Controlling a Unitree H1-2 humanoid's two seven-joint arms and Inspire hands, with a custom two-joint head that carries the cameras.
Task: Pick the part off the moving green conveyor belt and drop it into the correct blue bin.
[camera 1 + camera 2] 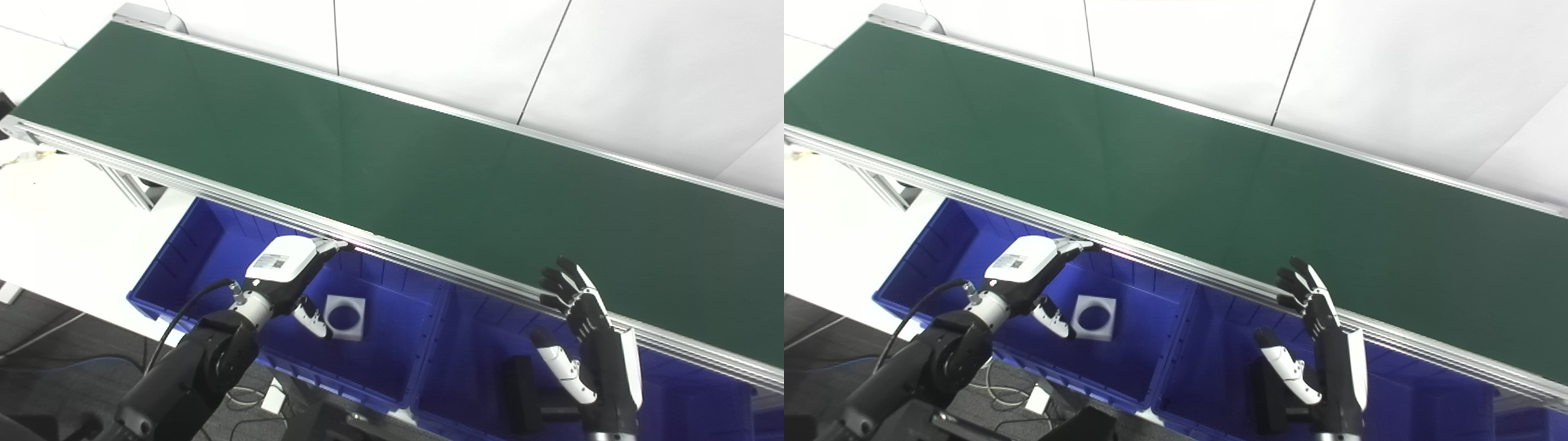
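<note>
Over the left blue bin [184, 257], where a white square part with a round hole [345, 316] already lies, the left hand [288, 269] hovers, and the right hand [579, 331] over the right blue bin, both spread and empty beside the bare green conveyor belt [392, 165], so a late-arriving part could slip past.

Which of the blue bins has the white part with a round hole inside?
The left blue bin, under the left hand; the white part lies there.
</note>
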